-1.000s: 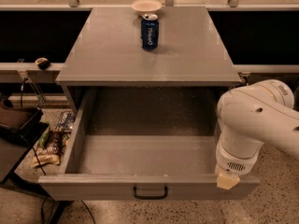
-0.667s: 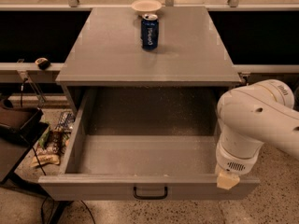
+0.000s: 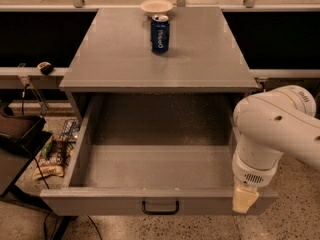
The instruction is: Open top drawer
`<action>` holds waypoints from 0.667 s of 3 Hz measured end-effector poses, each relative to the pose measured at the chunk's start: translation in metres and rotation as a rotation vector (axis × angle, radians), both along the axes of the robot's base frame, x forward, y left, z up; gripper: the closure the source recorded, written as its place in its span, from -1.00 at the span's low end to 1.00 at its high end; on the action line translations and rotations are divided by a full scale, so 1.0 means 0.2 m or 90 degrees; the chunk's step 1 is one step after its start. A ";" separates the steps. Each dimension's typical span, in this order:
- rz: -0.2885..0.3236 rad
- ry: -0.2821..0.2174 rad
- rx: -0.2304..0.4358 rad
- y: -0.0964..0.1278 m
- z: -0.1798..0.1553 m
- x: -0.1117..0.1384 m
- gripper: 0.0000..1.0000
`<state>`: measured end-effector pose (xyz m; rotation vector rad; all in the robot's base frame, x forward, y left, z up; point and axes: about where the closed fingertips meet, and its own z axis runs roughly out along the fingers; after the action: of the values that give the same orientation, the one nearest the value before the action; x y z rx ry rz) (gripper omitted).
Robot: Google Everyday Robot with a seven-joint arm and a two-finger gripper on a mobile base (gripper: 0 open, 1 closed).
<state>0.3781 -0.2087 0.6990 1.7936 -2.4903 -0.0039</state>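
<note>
The top drawer (image 3: pixel 125 196) of the grey cabinet stands pulled far out toward me. Its deep grey interior (image 3: pixel 160 149) shows nothing inside. The small black pull handle (image 3: pixel 160 207) sits at the centre of the front panel, at the bottom of the camera view. My white arm (image 3: pixel 275 134) comes in from the right and hangs over the drawer's front right corner. The gripper (image 3: pixel 245 200) shows as a beige tip below the arm, right of the handle and apart from it.
A blue can (image 3: pixel 160 34) and a white bowl (image 3: pixel 156 6) stand at the back of the cabinet top (image 3: pixel 115 59). Snack packets (image 3: pixel 55 154) and a dark tray (image 3: pixel 20 131) lie left of the drawer. Speckled floor lies in front.
</note>
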 end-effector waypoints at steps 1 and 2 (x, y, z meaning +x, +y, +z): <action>0.000 0.000 0.000 0.00 0.00 0.00 -1.00; 0.000 0.000 0.000 0.00 0.00 0.00 -1.00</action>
<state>0.3781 -0.2086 0.6991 1.7936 -2.4903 -0.0035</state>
